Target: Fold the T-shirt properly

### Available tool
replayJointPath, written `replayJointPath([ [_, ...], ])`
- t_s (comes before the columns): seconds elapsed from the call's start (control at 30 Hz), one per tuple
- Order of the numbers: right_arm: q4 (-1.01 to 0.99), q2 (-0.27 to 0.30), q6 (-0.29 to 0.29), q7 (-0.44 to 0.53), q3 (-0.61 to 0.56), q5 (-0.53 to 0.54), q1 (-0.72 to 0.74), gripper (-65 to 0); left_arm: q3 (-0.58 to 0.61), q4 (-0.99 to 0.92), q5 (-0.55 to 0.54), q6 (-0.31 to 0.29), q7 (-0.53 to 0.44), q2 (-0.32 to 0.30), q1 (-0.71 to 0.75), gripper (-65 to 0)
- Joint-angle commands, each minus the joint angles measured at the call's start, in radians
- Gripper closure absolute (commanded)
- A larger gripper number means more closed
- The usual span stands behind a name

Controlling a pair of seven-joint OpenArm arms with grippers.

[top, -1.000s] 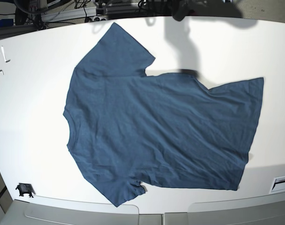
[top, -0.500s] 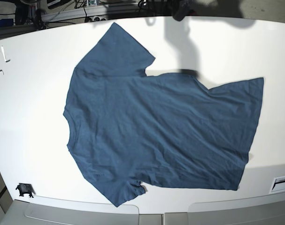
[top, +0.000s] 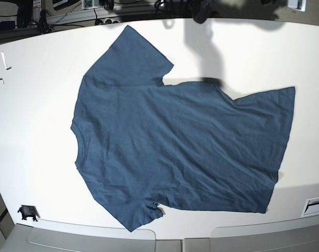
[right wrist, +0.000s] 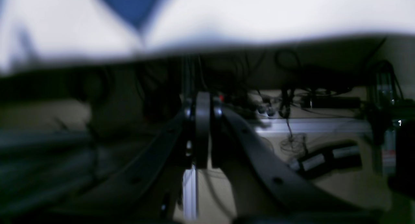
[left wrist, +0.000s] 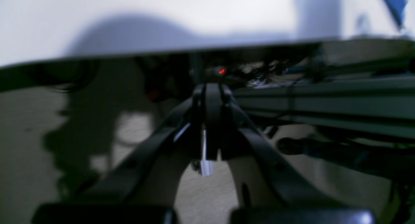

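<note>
Only the arms moved since prior frames | T-shirt [top: 175, 147] flat on white table [top: 33, 105], well apart from both grippers | left gripper [left wrist: 207, 120] & right gripper [right wrist: 202, 133] jaws pressed together, empty | blurry cables, prob. floor beyond edge

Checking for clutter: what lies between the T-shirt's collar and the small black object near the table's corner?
Only bare white table, base view, between T-shirt and black object.
</note>
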Motion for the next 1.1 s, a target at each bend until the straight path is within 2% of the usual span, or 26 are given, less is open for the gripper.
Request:
replayJointPath([
  [0.0, 0.060, 0.005, 0.005, 0.013, 0.021, 0.030, -0.023, 0.0, -0.029, 0.017, -0.051, -0.012, 0.004, -0.003, 0.020, 0.0],
  [0.13, 0.226, 0.005, 0.022, -0.061, 0.114, 0.155, -0.029, 0.0, -0.102, 0.020, -0.196, -0.012, 0.061, 0.001, 0.020, 0.0],
  [0.2, 0.287, 0.005, 0.046, -0.068, 0.172, 0.219, -0.029, 0.0, -0.130, 0.020, -0.247, -0.012, 0.072, 0.001, 0.020, 0.0],
  [0.33, 0.352, 0.002, 0.050, -0.068, 0.285, 0.322, -0.013, 0.0, -0.159, 0.020, -0.302, -0.012, 0.071, 0.001, 0.017, 0.0],
  [0.5, 0.327, -0.026, 0.052, -0.100, 0.388, 0.372, 0.091, 0.0, -0.159, 0.020, -0.301, -0.012, 0.084, 0.002, -0.015, -0.6],
  [0.6, 0.267, -0.031, 0.053, -0.120, 0.420, 0.412, 0.173, 0.0, -0.159, 0.020, -0.301, -0.012, 0.085, 0.005, -0.038, -12.0],
  [0.67, 0.205, -0.031, 0.053, -0.121, 0.423, 0.423, 0.226, 0.0, -0.159, 0.020, -0.301, -0.012, 0.086, 0.013, -0.049, -16.0],
  [0.9, 0.042, -0.048, 0.053, -0.135, 0.423, 0.378, 0.340, 0.0, -0.159, 0.020, -0.301, -0.012, 0.086, 0.020, -0.063, -16.6],
  [1.0, 0.045, -0.076, 0.064, -0.134, 0.423, 0.369, 0.340, -22.1, -0.159, 0.020, -0.300, -0.012, 0.087, 0.020, -0.063, -16.6],
  [1.03, 0.048, -0.085, 0.072, -0.134, 0.423, 0.369, 0.340, -27.4, -0.159, 0.020, -0.301, -0.012, 0.086, 0.020, -0.063, -16.6],
  [1.07, 0.050, -0.098, 0.091, -0.134, 0.423, 0.369, 0.340, -29.5, -0.159, 0.020, -0.300, -0.012, 0.086, 0.020, -0.063, -16.6],
])
